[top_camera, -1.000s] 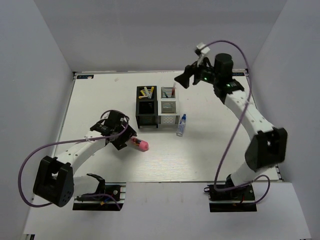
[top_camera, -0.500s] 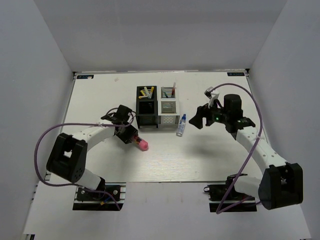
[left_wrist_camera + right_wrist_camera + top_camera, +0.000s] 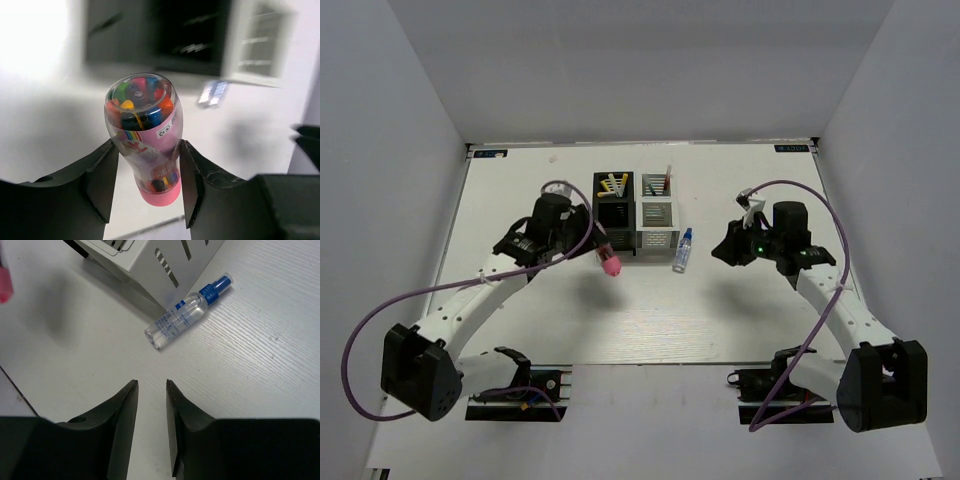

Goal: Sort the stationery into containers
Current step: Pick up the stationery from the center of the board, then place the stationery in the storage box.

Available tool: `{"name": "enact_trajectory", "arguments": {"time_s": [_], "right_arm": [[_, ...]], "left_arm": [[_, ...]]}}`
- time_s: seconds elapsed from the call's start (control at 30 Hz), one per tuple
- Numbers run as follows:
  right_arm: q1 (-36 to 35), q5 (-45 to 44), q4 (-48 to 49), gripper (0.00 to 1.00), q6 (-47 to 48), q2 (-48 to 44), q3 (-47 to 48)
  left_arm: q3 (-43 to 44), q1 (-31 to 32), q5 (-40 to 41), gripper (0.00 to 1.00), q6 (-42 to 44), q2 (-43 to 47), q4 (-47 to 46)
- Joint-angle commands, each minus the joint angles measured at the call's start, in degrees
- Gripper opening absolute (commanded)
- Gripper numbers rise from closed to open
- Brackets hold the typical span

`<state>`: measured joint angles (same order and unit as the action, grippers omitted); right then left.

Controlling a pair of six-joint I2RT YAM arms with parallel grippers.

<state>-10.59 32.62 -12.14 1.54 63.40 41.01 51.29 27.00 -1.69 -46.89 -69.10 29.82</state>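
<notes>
A stubby pink-and-clear cylinder (image 3: pixel 610 264) (image 3: pixel 145 130) full of coloured crayons hangs off the table, and my left gripper (image 3: pixel 601 254) (image 3: pixel 148 150) is shut on its lower half. It is just in front of the black mesh container (image 3: pixel 614 216) (image 3: pixel 190 35). The silver-white container (image 3: pixel 658 216) (image 3: pixel 145 265) adjoins it on the right. Yellow and white pens (image 3: pixel 613 183) stand in the black one's back cell, red and green pens (image 3: pixel 658 184) in the silver one's. A clear blue-capped bottle (image 3: pixel 682 250) (image 3: pixel 187 317) lies beside the silver container. My right gripper (image 3: pixel 723 246) (image 3: pixel 151 385) hovers to its right, open a narrow gap and holding nothing.
The bottle also shows blurred in the left wrist view (image 3: pixel 213 93). White table (image 3: pixel 520 200) stretches left of the containers and in front of them (image 3: pixel 670 320). Both arms' purple cables loop above the table on either side.
My left gripper closed on the cylinder, lifted it off the table and carried it toward the black container. My right arm swung from behind the containers down beside the bottle, its jaws narrowing.
</notes>
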Motion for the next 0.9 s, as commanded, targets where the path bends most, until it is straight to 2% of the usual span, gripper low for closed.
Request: {"name": "enact_trajectory", "arguments": {"time_s": [0.0,0.13,0.2,0.37,0.47,0.57,0.77,0.87], "right_arm": [[0.3,-1.1,1.7,0.36,-0.5,1.5,0.5],[0.5,-2.2,1.2,0.39,1.4,4.0,0.9],[0.6,-2.3,0.7,0.39,2.0,4.7,1.4],[0.6,-2.0,0.1,0.39,2.1,4.5,1.0],[0.6,-2.0,0.7,0.39,1.8,3.4,0.2],[0.5,-2.3,0.7,0.46,2.3,4.2,0.1],[0.6,-1.9,0.6,0.49,3.1,6.8,1.6],[0.3,-1.2,0.5,0.49,2.8,8.6,2.8]], "left_arm": [[4.1,0.3,-1.6,0.0,13.0,1.8,-10.2],[7.5,0.3,8.3,0.0,14.8,-1.6,-20.6],[11.2,0.3,12.8,0.0,19.7,-4.2,-24.1],[17.4,0.3,21.3,0.0,27.7,-11.9,-26.6],[19.7,0.3,22.8,0.02,32.6,-15.6,-28.3],[20.3,0.3,23.4,0.04,34.0,-17.9,-26.8],[8.8,0.9,20.3,0.08,34.0,-12.1,-33.3],[7.7,1.4,18.0,0.12,34.5,-12.1,-35.3]]}}
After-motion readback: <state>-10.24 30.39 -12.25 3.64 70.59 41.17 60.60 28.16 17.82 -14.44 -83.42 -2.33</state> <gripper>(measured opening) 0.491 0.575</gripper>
